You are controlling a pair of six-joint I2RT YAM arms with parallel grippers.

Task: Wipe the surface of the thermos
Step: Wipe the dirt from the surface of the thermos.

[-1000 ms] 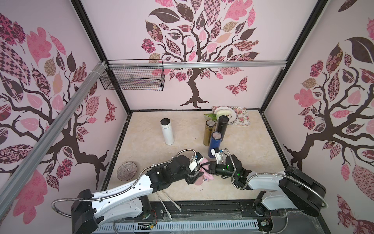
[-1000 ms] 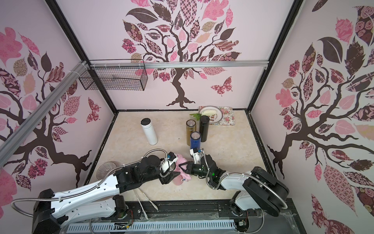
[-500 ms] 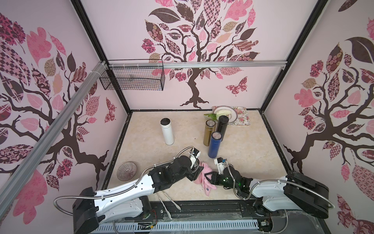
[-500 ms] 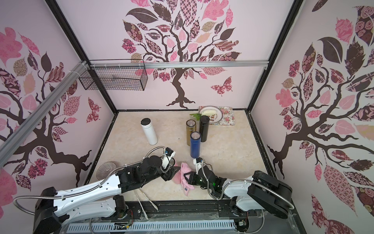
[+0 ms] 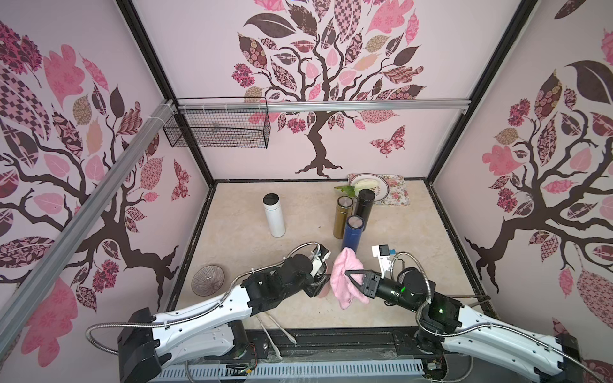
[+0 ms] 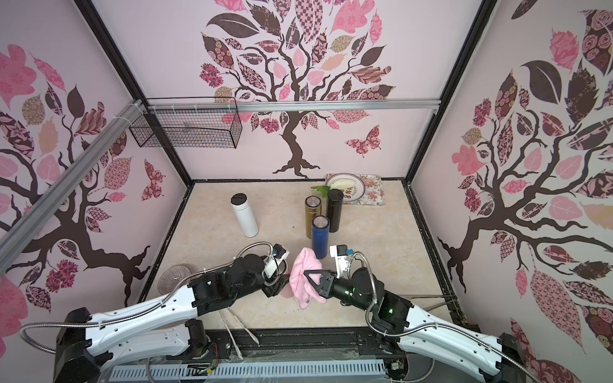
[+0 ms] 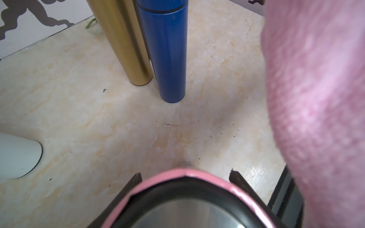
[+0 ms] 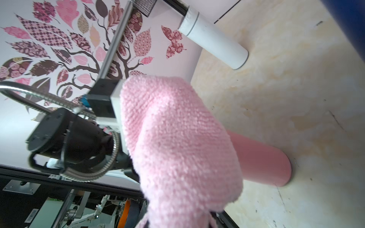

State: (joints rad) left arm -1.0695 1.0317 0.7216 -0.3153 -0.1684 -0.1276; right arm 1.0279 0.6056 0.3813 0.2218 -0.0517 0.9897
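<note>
Now: pink thermos [image 8: 260, 161] upright on table [image 5: 252, 245], near front edge. Left gripper [image 7: 185, 175] clamped around its upper part. Right gripper [image 5: 349, 274] closed on pink cloth [image 5: 345, 262], which hangs just beside the thermos. Blue bottle [image 5: 352, 237] stands behind, apart.

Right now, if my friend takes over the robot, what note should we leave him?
Left gripper: shut on the pink thermos, which is upright with its base on the table.
Right gripper: shut on the pink cloth, bunched right beside the thermos's upper part.
Done: thermos and cloth are both gripped, side by side.
Left: rub the cloth over the thermos's surface. How much is already wiped cannot be told.
</note>
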